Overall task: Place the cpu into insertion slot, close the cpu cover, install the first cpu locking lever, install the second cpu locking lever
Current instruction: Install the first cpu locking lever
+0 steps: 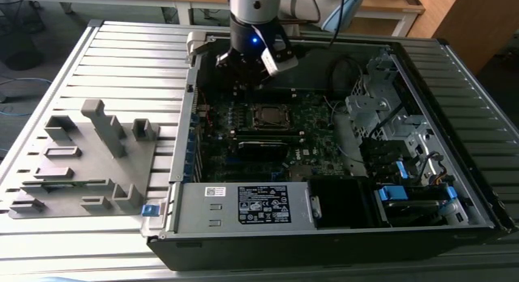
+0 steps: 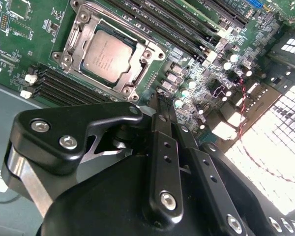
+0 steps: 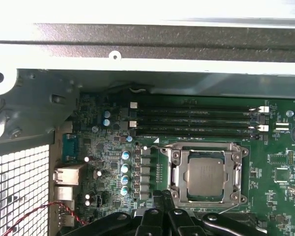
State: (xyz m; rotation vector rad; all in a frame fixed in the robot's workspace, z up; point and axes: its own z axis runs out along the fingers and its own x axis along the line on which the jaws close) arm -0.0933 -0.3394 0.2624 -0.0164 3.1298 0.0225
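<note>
cpu [image 2: 107, 53] is seated in the motherboard [image 2: 39, 34] socket, silver top up. cpu cover [image 2: 74, 39] lies flat over it, framing the chip's edges. Can't tell whether either locking lever is latched.

fingers [image 2: 163, 142]: clenched together, nothing between them, touching nothing. They hang above the board just beside the socket, apart from the cover.

Exterior view:
- arm [image 1: 255, 14] comes in from 12 o'clock; socket sits at about 5 o'clock from the fingertips
- whole open case [image 1: 324, 245] lies on the slatted worktop [image 1: 121, 57]
- grey fixture [image 1: 89, 154] on the worktop at 9 o'clock of the case
- power supply [image 1: 243, 206] at 6 o'clock of the socket
- blue tabs [image 1: 392, 194] in the drive bay at about 4 o'clock of the socket

Second wrist view:
- close look at the black finger linkage with its screws
- the two finger bars converge to a point near the socket corner
- clearest view of the cover seated on the chip

First wrist view:
- memory slots [image 3: 196, 118] run between the socket and the case wall
- row of capacitors [image 3: 124, 172] just beside the socket
- red-and-black wire [image 3: 29, 216] crosses the perforated panel [image 3: 19, 182]
</note>
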